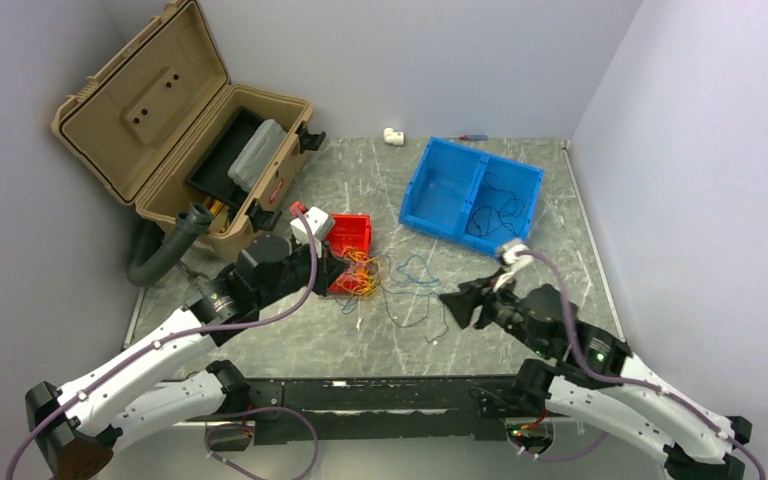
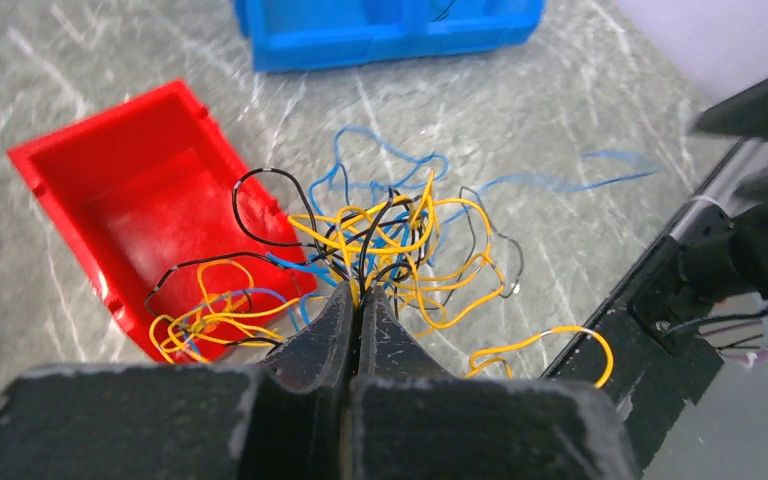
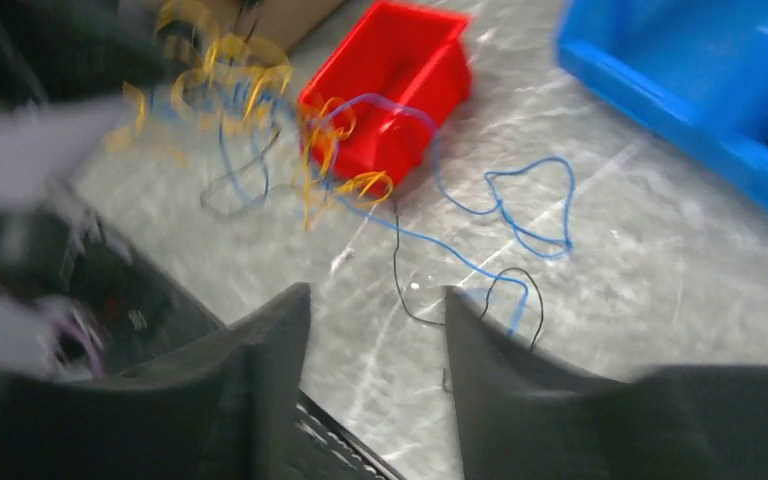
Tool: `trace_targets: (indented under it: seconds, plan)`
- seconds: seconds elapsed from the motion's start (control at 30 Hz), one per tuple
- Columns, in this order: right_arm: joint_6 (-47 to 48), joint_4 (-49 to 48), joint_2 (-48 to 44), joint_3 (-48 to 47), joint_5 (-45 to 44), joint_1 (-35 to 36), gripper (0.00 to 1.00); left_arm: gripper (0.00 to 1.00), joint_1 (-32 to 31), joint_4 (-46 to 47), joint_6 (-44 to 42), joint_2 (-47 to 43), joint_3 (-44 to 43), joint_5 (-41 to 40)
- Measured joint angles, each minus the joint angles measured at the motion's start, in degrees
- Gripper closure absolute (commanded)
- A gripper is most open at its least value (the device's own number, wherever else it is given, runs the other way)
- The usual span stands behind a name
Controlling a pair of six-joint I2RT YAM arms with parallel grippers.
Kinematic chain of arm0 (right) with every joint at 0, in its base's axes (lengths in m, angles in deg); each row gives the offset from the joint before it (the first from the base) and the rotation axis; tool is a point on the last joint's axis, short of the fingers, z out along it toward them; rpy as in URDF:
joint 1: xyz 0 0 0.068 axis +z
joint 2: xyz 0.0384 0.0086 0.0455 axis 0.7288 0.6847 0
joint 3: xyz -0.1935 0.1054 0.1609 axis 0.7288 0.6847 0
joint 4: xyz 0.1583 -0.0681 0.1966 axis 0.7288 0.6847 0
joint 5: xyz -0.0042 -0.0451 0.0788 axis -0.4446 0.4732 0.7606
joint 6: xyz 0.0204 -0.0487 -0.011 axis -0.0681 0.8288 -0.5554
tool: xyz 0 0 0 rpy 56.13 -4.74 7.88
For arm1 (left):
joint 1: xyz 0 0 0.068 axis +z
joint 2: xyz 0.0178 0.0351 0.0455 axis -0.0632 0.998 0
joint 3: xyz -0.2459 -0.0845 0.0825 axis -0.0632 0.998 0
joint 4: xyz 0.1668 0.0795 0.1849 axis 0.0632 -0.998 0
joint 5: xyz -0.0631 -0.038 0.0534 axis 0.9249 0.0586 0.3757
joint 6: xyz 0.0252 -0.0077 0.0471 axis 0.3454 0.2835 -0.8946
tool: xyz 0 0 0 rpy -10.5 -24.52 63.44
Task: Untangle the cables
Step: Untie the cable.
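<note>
The cables (image 1: 370, 275) are a tangle of thin yellow, blue and black wires beside the small red bin (image 1: 351, 240). In the left wrist view the cables (image 2: 380, 240) spread over the table and the red bin's (image 2: 130, 190) near edge. My left gripper (image 2: 360, 295) is shut on yellow and black strands of the tangle; it also shows in the top view (image 1: 345, 272). My right gripper (image 3: 375, 295) is open and empty above the table, right of the tangle (image 1: 457, 303). Loose blue and black wires (image 3: 500, 240) lie just ahead of it.
A blue two-compartment bin (image 1: 470, 188) at the back right holds a dark wire. An open tan toolbox (image 1: 190, 140) stands at the back left with a grey elbow pipe (image 1: 165, 250) before it. A white fitting (image 1: 393, 135) lies at the far edge.
</note>
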Motion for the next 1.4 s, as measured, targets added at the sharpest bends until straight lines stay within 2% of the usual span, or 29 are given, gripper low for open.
trace_targets:
  seconds: [0.03,0.13,0.27,0.5,0.7,0.83,1.1,1.4]
  plan:
    - [1.55,-1.62,2.32,-0.02,4.07,0.00,0.25,0.99,0.00,0.00,-0.85,0.17,-0.92,1.29]
    - [5.84,-4.63,9.88,-0.07,11.87,0.02,0.24,0.97,0.00,0.02,-3.10,0.72,-3.50,5.20]
    - [9.03,-7.30,16.92,-0.11,12.76,0.04,0.23,0.96,0.00,-0.24,-5.22,1.73,-6.01,10.29]
    - [13.64,-17.05,20.06,-0.09,13.81,-3.06,0.22,0.95,0.00,-3.37,-7.43,2.21,-6.82,15.87]
    - [14.08,-23.15,20.98,0.74,23.08,-19.78,0.23,0.96,0.00,-8.24,-9.07,2.10,-8.59,16.35]
    - [14.03,-26.16,22.71,1.92,29.79,-26.62,0.21,0.97,0.00,-10.51,-9.81,2.08,-9.49,16.33]
    - [13.66,-35.01,32.11,6.29,38.49,-27.12,0.21,0.97,0.00,-13.29,-10.10,0.96,-9.46,16.11]
    - [17.18,-39.56,43.47,5.29,46.45,-26.32,0.26,0.98,0.00,-13.27,-10.08,0.11,-9.44,16.09]
